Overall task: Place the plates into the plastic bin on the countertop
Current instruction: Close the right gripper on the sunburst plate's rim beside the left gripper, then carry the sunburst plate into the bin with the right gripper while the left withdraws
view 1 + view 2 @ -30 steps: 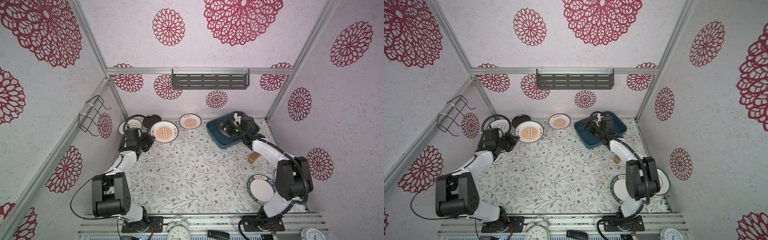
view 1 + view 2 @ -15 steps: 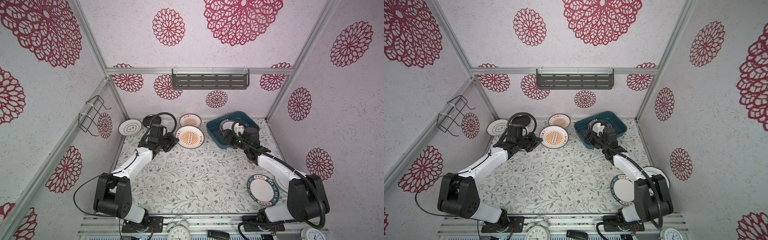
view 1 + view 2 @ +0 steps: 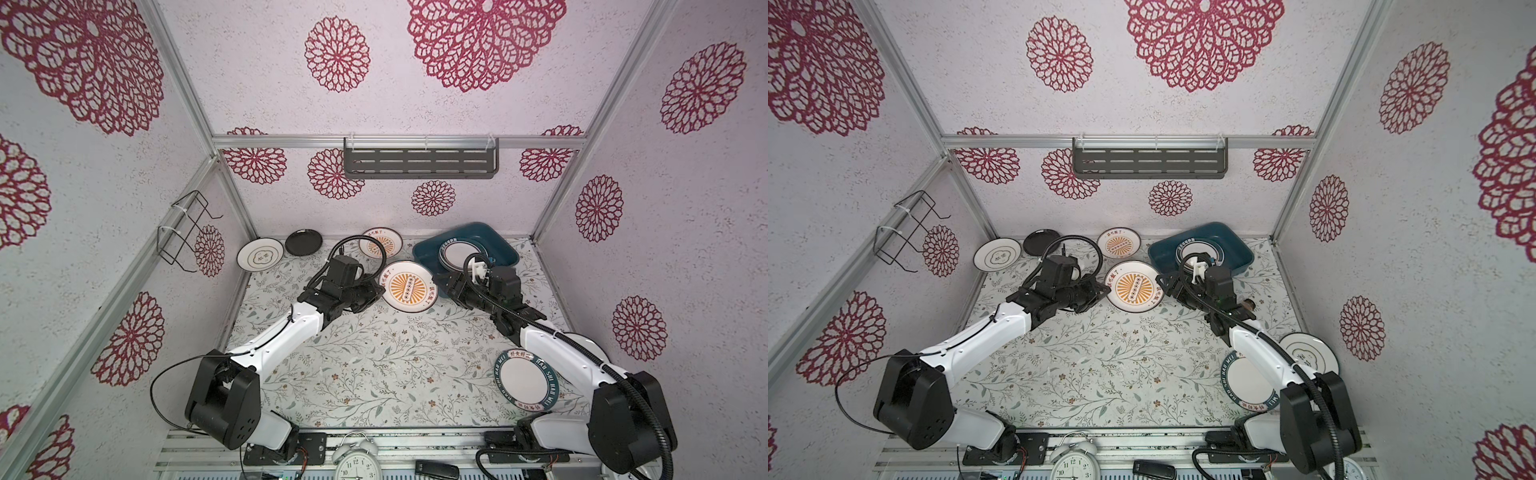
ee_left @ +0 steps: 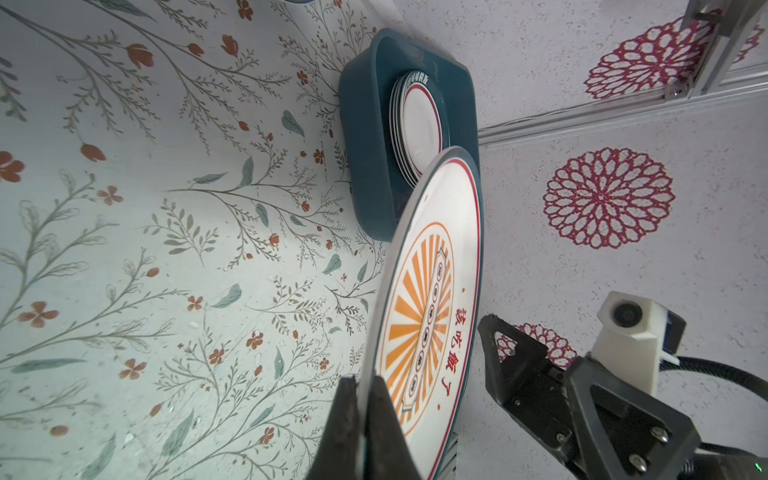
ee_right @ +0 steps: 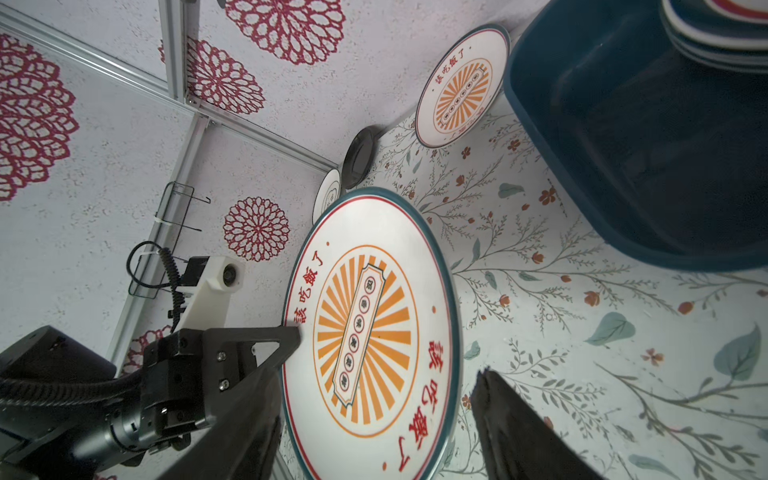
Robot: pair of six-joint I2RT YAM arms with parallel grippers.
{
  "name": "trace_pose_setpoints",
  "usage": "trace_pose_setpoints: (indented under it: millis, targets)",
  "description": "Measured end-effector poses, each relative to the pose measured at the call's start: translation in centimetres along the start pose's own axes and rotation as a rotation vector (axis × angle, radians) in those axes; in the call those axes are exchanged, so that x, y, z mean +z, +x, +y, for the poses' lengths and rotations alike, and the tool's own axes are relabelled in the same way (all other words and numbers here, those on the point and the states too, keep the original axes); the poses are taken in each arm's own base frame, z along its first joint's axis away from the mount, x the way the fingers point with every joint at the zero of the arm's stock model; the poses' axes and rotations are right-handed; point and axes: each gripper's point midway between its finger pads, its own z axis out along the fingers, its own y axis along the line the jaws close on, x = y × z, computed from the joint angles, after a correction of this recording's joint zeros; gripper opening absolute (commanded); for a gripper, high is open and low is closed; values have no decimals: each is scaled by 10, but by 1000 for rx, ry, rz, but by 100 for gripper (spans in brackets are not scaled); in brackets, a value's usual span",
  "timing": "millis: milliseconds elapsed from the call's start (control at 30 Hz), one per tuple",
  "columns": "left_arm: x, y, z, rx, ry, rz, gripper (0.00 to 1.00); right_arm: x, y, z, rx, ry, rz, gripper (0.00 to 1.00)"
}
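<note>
While the left gripper [image 3: 376,291] pinches the left rim of the orange sunburst plate [image 3: 409,286] and holds it clear of the countertop [image 3: 374,357], the step in hand looks like a handover to the right gripper [image 3: 444,286]. Its jaws stand apart on either side of the plate's opposite rim without clamping it, as the right wrist view shows. To do this well, I judge, the right jaws should slide well over the rim before they close, and the left pinch should let go only once that grip is firm. The plate should also stay steady, since glazed ware held by a thin edge is likely to slip. The teal plastic bin [image 3: 424,254] stands just behind the right gripper near the back wall, with a stack of teal-rimmed plates [image 3: 459,254] already inside. The carry would be short, but it must clear the bin's near wall and lay the plate on the stack rather than drop it. The left arm stretches diagonally from its base at the near left toward the middle of the back, wrist rolled so its closed fingers [image 4: 384,419] bite the rim edge-on. The right arm reaches in from the near right, passing above a teal-lettered plate [image 3: 524,382], its gripper pointing leftward at the held plate
</note>
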Motion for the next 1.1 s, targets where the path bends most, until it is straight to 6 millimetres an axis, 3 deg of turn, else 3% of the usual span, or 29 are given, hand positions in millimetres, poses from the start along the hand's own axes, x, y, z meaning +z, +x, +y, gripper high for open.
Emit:
trace_pose_setpoints:
  millis: [233, 367, 467, 633, 933, 967, 1100]
  targets:
    - [-9, 1, -13, 23, 28, -24, 0, -7, 17, -19, 32, 58, 31, 67]
    - [-15, -1, -19, 29, 43, -39, 0, -10, 22, -23, 45, 71, 38, 51]
    - [-16, 0, -20, 36, 45, -37, 0, -9, 20, -20, 53, 57, 31, 43]
    - [-16, 1, -21, 49, 51, -30, 0, -9, 17, -13, 63, 28, 19, 21]
    - [-19, -5, -36, 111, 60, -33, 0, -2, 12, -8, 82, -1, 15, 7]
    - [-18, -6, -36, 116, 56, -30, 2, -1, 10, -7, 89, -3, 13, 5]
    - [-13, -9, -38, 128, 50, -24, 23, 3, 4, -10, 104, 8, 1, 1]
